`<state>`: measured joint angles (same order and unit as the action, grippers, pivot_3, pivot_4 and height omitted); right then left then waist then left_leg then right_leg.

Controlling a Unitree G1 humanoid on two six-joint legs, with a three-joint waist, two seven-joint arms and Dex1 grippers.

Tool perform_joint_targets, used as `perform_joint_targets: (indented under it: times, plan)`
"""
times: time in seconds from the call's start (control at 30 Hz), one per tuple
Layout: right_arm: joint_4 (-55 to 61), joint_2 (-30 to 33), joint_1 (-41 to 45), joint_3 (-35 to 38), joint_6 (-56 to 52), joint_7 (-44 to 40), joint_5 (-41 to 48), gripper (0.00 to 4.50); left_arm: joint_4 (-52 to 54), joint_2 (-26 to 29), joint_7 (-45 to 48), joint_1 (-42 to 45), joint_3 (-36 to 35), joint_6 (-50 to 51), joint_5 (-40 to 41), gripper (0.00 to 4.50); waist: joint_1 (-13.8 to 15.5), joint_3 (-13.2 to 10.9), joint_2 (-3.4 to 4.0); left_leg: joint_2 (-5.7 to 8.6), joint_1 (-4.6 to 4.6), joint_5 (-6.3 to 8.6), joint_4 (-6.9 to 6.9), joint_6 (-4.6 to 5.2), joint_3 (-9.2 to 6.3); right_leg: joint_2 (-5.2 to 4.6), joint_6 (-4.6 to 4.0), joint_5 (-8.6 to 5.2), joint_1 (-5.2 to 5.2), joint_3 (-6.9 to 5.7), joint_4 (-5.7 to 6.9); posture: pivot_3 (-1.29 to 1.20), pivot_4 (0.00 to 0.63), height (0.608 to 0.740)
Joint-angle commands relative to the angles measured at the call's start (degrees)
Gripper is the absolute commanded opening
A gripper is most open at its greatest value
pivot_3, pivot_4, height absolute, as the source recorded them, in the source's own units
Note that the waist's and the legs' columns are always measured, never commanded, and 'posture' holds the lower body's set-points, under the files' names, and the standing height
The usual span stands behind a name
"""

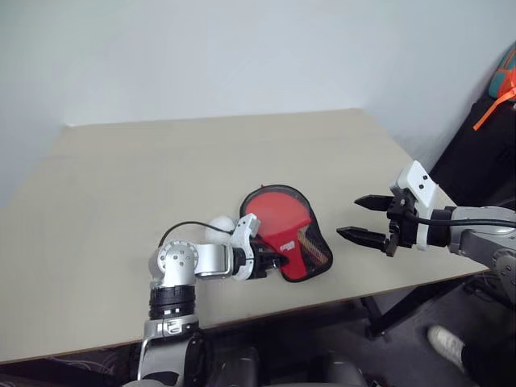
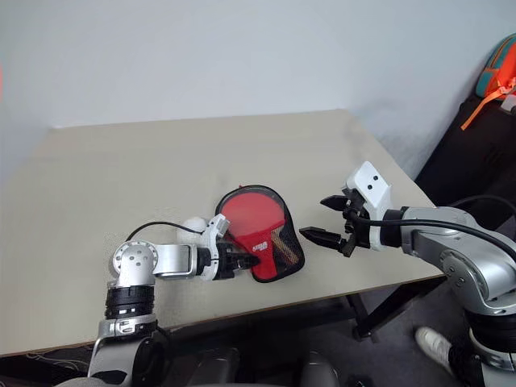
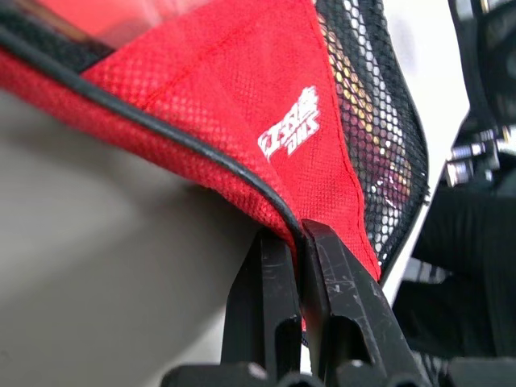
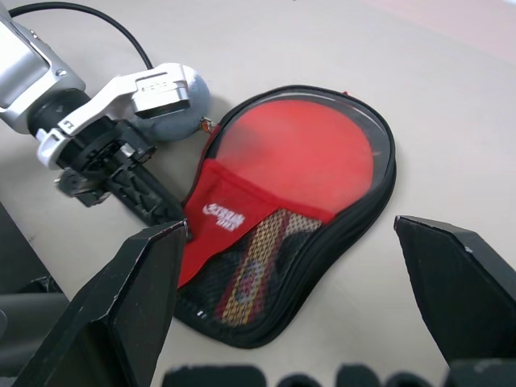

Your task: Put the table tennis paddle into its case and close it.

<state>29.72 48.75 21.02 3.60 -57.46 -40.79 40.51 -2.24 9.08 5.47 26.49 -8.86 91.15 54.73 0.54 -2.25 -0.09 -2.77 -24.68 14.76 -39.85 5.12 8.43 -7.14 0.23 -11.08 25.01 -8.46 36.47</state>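
Lying near the table's [image 1: 97, 193] front edge, the case [image 1: 284, 234] pointed its handle end toward the robot.
Left pincer [image 1: 274, 262] clamped its edge; right pincer [image 1: 367, 218] gaped beside it. Mesh half-hid the paddle [image 4: 250, 270] handle.

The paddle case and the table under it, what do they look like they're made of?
The case looks like soft red woven fabric with a fine dimpled weave, black piping along its edge and an open black mesh pocket that the paddle handle shows through; likely synthetic cloth. The table has a smooth, matte beige top, probably laminate, though that is a guess.
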Motion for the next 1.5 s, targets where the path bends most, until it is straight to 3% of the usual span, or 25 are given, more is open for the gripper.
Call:
perform_joint_targets:
  times: [0.03, 0.4, 0.73, 1.0, 1.1, 1.23, 1.47, 1.5]
  plan:
    - [0.6, -0.1, 1.67, 1.28, 0.49, 0.53, 0.1, 4.5, 2.31, 3.27, 4.75, 0.2, 5.99, 1.35, 7.08, 0.03, -0.01, -0.02, 0.01, 0.0, -0.02, 0.0, 0.02, -0.01, 0.01, 0.0, 0.01, -0.01, 0.04, 0.02, 0.0, 0.0, 0.0, 0.715]
    - [1.13, -1.13, 1.76, 0.33, -0.13, 0.63, 0.52, 4.5, 11.35, 20.09, 6.9, -1.56, 17.27, 1.35, 29.53, 0.03, -0.04, -0.42, 0.13, 0.0, -0.11, -0.01, 0.16, -0.02, 0.14, 0.0, 0.01, -0.05, 0.27, 0.21, -0.02, 0.0, 0.0, 0.715]
    - [2.04, -1.55, 1.46, -0.49, -1.49, 0.35, 1.67, 4.5, 15.33, 25.62, -3.89, -6.49, 22.4, -4.06, 45.02, 0.03, -0.09, -0.45, 0.15, 0.0, -0.11, -0.01, 0.23, -0.02, 0.15, 0.04, 0.01, -0.06, 0.28, 0.29, -0.08, 0.0, 0.0, 0.715]
    - [1.11, -1.77, 2.82, -1.42, -1.07, 0.46, 1.43, 4.5, 14.42, 26.27, -12.4, -5.28, 27.16, -13.01, 50.42, 0.03, -0.07, -0.46, 0.16, 0.04, -0.11, -0.02, 0.22, -0.02, 0.2, 0.08, 0.01, -0.05, 0.27, 0.41, -0.11, 0.0, 0.0, 0.715]
    - [0.95, -1.92, 3.01, -1.51, -0.99, 0.6, 1.29, 4.5, 13.21, 26.28, -13.04, -3.84, 27.41, -14.22, 50.24, 0.62, -0.06, -0.46, 0.16, 0.04, -0.11, -0.02, 0.22, -0.03, 0.21, 0.12, 0.01, -0.05, 0.27, 0.4, -0.1, 0.0, 0.0, 0.715]
    - [0.65, -2.02, 3.16, -1.48, -0.61, 0.69, 0.96, 4.5, 12.45, 27.99, -12.81, -2.18, 26.86, -15.04, 52.29, 1.91, -0.12, -0.46, 0.16, 0.04, -0.1, -0.02, 0.22, -0.02, 0.24, 0.15, 0.01, -0.05, 0.28, 0.41, -0.09, 0.0, 0.0, 0.715]
    - [-0.53, -2.18, 4.08, -2.0, 0.44, 0.29, 0.25, 4.5, 13.03, 36.59, -7.72, 0.79, 23.6, -13.95, 55.63, 4.15, -0.3, -0.47, 0.15, 0.02, -0.11, -0.02, 0.26, -0.03, 0.25, 0.19, 0.01, -0.05, 0.31, 0.42, -0.09, 0.0, 0.0, 0.715]
    - [-0.74, -2.16, 4.19, -2.07, 0.61, 0.17, 0.16, 4.5, 13.47, 38.25, -5.72, 1.46, 23.02, -13.09, 55.92, 4.15, -0.3, -0.48, 0.14, 0.02, -0.11, -0.02, 0.27, -0.03, 0.25, 0.2, 0.01, -0.05, 0.31, 0.41, -0.09, 0.0, 0.0, 0.715]
